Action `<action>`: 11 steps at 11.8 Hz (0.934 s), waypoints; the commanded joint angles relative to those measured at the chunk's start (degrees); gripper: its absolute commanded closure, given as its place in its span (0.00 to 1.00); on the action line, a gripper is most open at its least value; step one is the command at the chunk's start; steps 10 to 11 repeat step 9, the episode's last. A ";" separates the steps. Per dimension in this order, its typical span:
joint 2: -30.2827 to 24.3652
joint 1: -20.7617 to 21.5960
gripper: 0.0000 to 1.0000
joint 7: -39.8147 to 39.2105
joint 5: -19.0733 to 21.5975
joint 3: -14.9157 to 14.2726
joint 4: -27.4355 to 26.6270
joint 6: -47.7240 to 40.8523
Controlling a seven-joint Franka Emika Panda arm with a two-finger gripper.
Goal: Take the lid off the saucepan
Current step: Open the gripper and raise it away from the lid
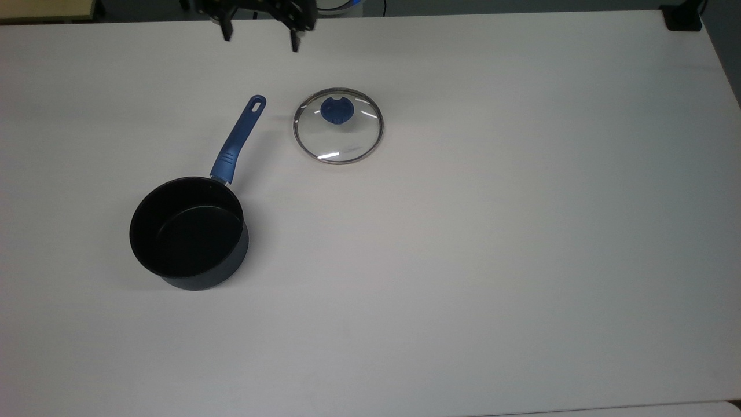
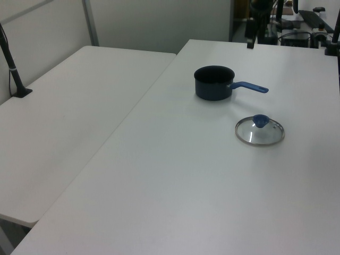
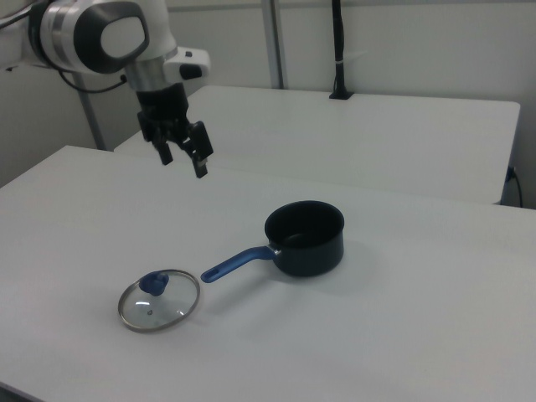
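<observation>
Two fingers of the end effector [image 3: 182, 155] are spread wide and hold nothing, raised well above the tabletop [image 1: 521, 231]. Below it, the lid [image 3: 159, 301] lies flat beside the handle of the uncovered saucepan [image 3: 306, 238].

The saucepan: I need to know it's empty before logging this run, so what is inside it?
Nothing: the saucepan shows a bare black bottom and open rim. The near inner wall is hidden in the right view. The lid lies apart on the table.
</observation>
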 commanded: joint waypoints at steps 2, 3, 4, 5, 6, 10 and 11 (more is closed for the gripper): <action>-0.06 6.51 0.00 -2.57 -2.87 -8.98 5.34 -1.78; 0.02 6.42 0.00 -7.04 -5.77 -9.50 6.04 -2.65; 0.46 6.50 0.00 -11.08 -6.15 -10.46 7.70 -5.01; 0.29 6.50 0.00 -11.99 -5.81 -10.56 8.16 -6.51; 0.20 6.85 0.00 -11.57 -5.72 -10.56 7.90 -6.70; 0.20 6.77 0.00 -10.07 -5.54 -10.47 7.90 -6.44; 0.20 6.77 0.00 -10.07 -5.54 -10.47 7.90 -6.44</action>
